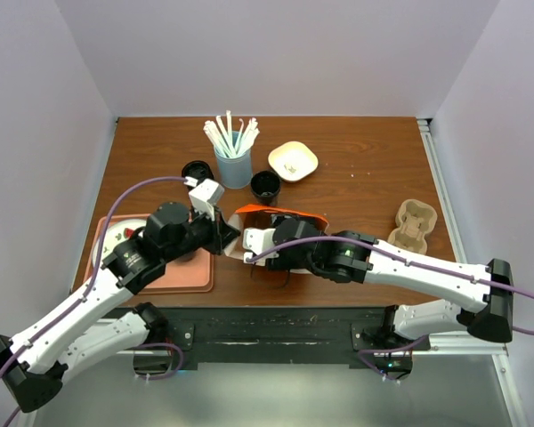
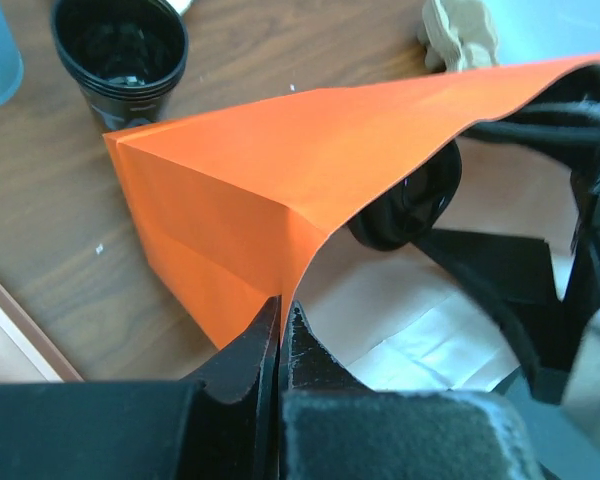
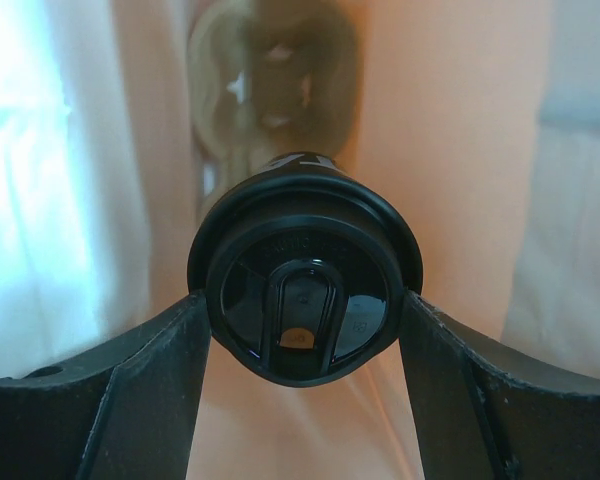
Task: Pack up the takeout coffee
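An orange paper bag (image 1: pixel 283 213) stands upright mid-table, its mouth facing up. My left gripper (image 1: pixel 226 233) is shut on the bag's mouth edge; in the left wrist view the jaws (image 2: pixel 282 306) pinch the orange paper (image 2: pixel 240 170) and hold the mouth open. My right gripper (image 1: pixel 254 242) reaches into the bag. It is shut on the takeout coffee (image 3: pixel 305 290), a black cup with a round black lid, with a finger on each side. The cup also shows under the raised paper in the left wrist view (image 2: pixel 410 205).
An open black cup (image 1: pixel 265 185) and a blue tumbler of white straws (image 1: pixel 233 165) stand behind the bag, with another black cup (image 1: pixel 197 171) and a white dish (image 1: pixel 293 160). A cardboard cup carrier (image 1: pixel 415 224) sits right. A pink tray (image 1: pixel 173 277) lies left.
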You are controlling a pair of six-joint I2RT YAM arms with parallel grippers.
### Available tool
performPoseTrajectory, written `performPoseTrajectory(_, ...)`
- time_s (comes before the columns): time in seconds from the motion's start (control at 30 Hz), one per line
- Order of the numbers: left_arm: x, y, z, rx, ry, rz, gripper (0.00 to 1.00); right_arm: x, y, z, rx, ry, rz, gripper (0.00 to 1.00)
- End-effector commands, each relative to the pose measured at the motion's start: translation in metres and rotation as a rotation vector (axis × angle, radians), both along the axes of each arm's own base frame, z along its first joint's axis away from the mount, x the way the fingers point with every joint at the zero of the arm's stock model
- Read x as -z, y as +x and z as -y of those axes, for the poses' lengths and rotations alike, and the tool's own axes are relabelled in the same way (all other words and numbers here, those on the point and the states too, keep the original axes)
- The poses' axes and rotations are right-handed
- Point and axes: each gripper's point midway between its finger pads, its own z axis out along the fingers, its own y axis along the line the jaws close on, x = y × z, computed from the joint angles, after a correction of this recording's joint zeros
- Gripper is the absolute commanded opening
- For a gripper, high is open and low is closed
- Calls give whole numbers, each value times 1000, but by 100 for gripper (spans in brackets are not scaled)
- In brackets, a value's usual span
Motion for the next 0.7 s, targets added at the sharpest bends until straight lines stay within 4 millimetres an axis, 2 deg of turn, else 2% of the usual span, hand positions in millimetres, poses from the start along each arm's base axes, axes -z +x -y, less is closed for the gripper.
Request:
performPoseTrajectory(0.0, -10, -9, 5, 36, -72, 17, 0, -9, 2, -8, -35, 63, -5, 42)
performPoseTrajectory(0.17, 1, -16, 6, 66, -62, 0, 0, 13, -5, 5, -51, 20, -57, 42)
performPoseTrajectory(0.3, 10, -24, 10, 100, -81, -33, 0, 21, -9, 13, -44, -1, -71, 42)
performPoseTrajectory(0.37, 12, -27, 11, 114, -73, -44, 9, 21, -8, 16, -34, -20, -69, 42)
performPoseTrajectory(0.4, 19, -28, 7, 110, -40, -67, 25, 23, -8, 18, -32, -34, -69, 42)
performPoseTrajectory(0.5, 22, -24, -2, 70, 33, -88, 43, 23, -7, 19, -22, -49, -72, 41)
performPoseTrajectory(0.67, 9, -17, -5, 52, 66, -63, 46, 27, -6, 24, -2, -63, -71, 41)
